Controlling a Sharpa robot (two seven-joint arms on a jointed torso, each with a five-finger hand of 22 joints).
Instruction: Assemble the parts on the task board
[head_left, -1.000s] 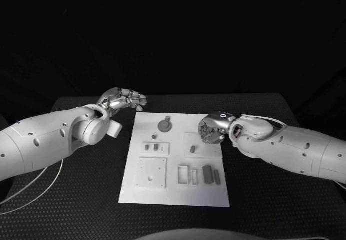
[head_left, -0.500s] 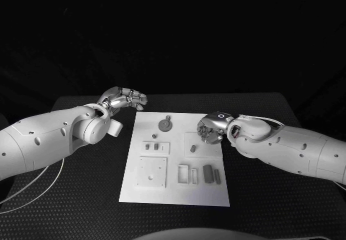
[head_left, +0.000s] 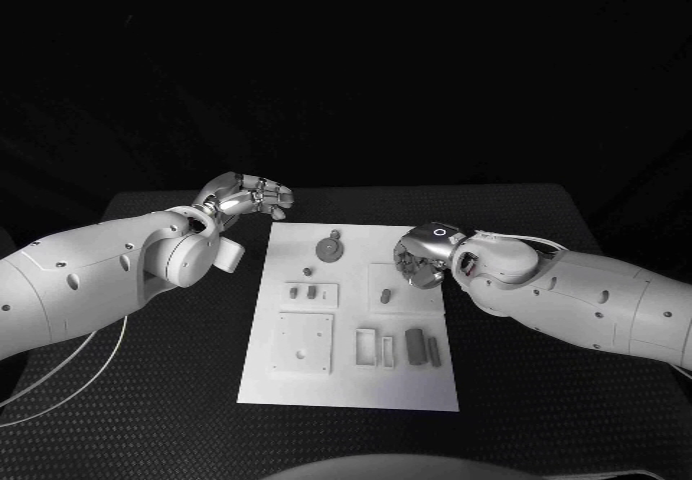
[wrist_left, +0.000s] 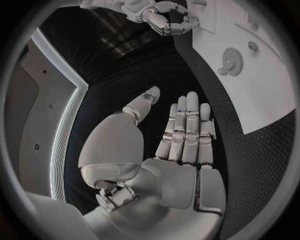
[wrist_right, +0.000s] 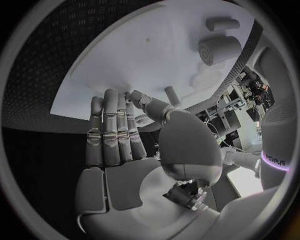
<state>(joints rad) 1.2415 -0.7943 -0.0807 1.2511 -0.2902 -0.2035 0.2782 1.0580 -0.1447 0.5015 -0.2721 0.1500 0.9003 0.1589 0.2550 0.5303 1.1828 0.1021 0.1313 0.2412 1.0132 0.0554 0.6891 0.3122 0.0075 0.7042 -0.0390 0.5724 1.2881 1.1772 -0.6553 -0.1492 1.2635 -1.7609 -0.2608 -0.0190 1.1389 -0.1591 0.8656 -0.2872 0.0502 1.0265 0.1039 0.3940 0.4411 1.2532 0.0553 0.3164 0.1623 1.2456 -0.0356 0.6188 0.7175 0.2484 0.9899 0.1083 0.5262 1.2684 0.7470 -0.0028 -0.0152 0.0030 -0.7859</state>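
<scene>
We see two thick white arms with smooth rounded shells, dotted with small dark screw holes. A thin cable loops beside the left arm (head_left: 87, 285). Each robot hand is silver and segmented; the right robot hand (head_left: 420, 256) has a dark wrist cap bearing a small ring, the left robot hand (head_left: 248, 196) a rounded white joint behind it.
</scene>
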